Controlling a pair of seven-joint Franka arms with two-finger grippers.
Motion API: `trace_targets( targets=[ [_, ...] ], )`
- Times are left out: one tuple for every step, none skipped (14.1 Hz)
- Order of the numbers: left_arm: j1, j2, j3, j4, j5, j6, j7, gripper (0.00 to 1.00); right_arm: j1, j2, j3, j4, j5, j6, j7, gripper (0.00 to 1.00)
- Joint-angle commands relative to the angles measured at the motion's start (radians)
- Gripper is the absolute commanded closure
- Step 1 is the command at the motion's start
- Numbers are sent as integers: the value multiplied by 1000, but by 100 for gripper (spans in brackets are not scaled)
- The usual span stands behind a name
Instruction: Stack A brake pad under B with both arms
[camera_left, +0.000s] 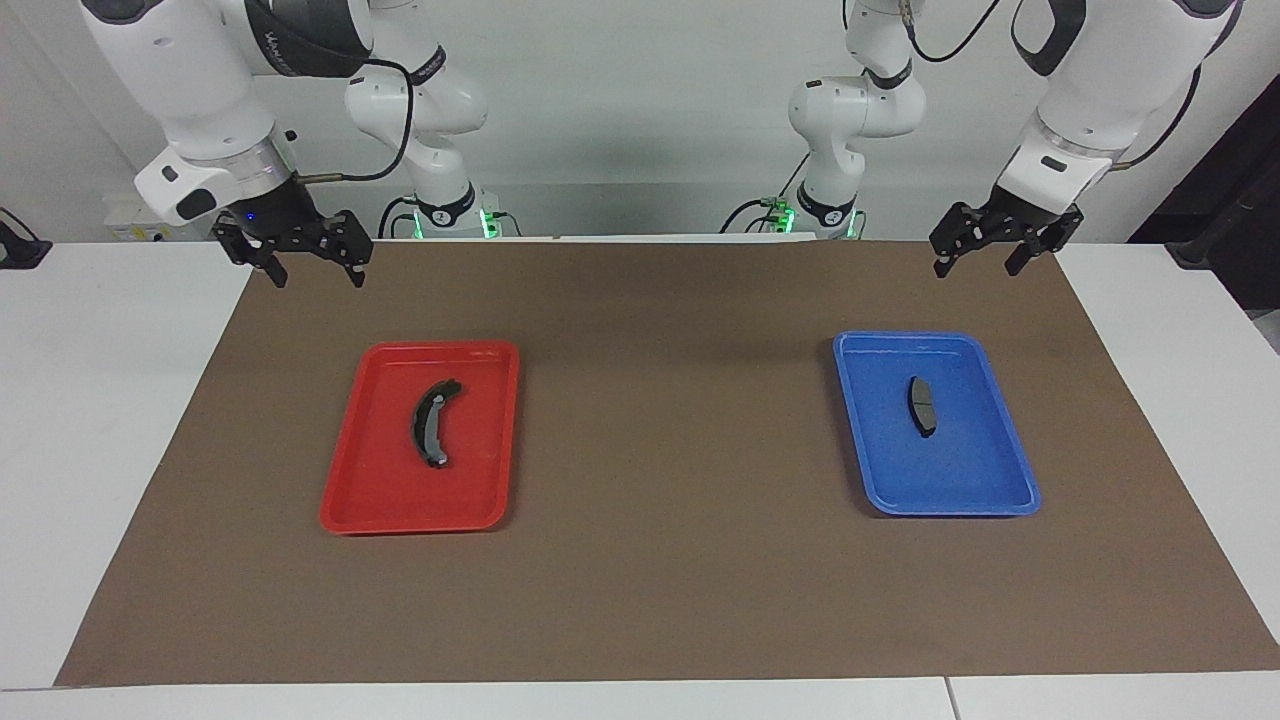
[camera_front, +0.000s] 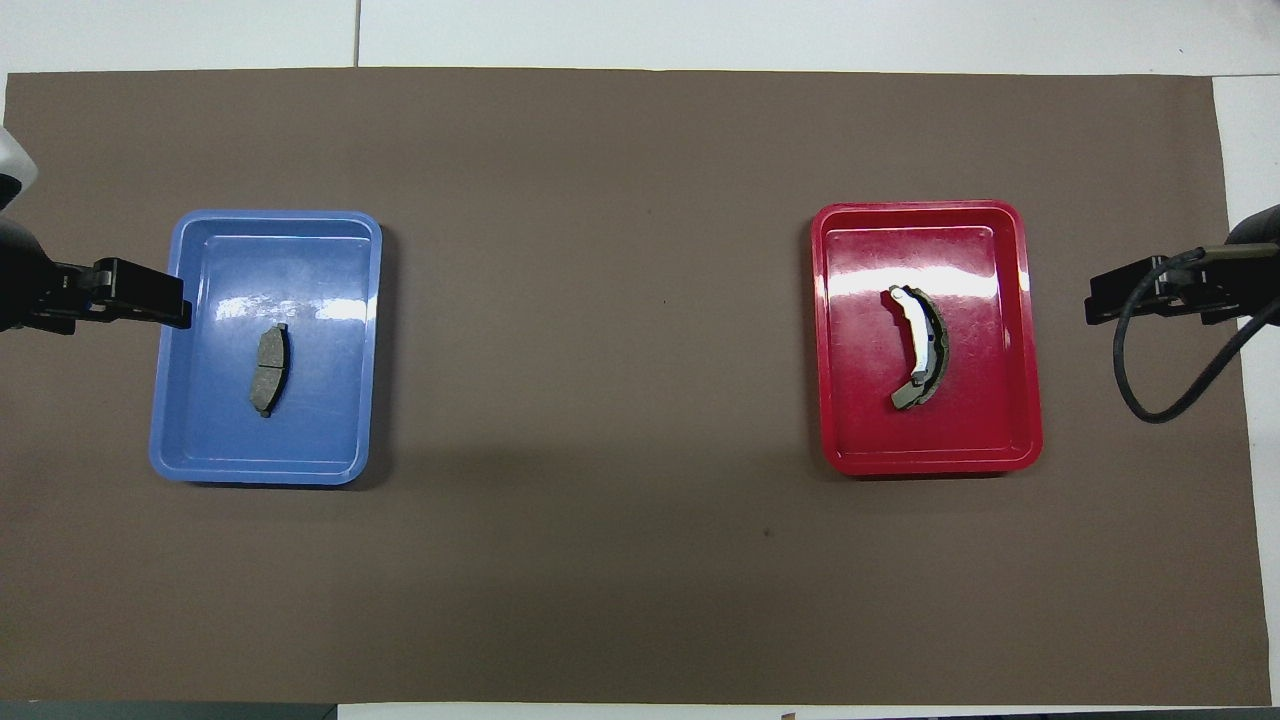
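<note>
It was a robotics lab: two white robot arms (camera_left: 200, 90) stood at a white tabletop (camera_left: 100, 400) under a brown paper mat (camera_left: 660, 500), against bare walls.

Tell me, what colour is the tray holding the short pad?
Blue tray, clearest in the overhead view.

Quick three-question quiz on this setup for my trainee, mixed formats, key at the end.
1. True or false: the A brake pad lies in the blue tray.
2. B lies in: a) the red tray b) the blue tray c) on the brown mat
3. Fill in: the left gripper and the right gripper both hang ____, holding nothing.

Key: 1 true; 2 a; 3 open.
</note>
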Motion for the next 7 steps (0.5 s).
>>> trace_targets(
  targets=[
    [-18, 8, 15, 19, -2, -16, -1, 0, -7, -15, 1, -13, 18, 21, -18, 1],
    [-18, 7, 15, 19, -2, -16, -1, 0, -7, -13, 1, -13, 18, 23, -17, 1],
    [-18, 7, 17, 19, -2, -18, -1, 0, -6, -13, 2, -12, 18, 23, -17, 1],
    [-18, 7, 17, 19, -2, -18, -1, 0, -6, -13, 2, -13, 18, 23, -14, 1],
    [-18, 8, 17, 19, -2, -20, -1, 0, -4, -15, 4, -15, 18, 23, -14, 1],
    [-18, 8, 17, 19, -2, -23, 1, 0, -4, -15, 8, -16, 17, 23, -15, 1],
    [-18, 8, 17, 19, -2, -24, 2, 0, -4, -15, 13, -16, 17, 23, -15, 1]
  ],
)
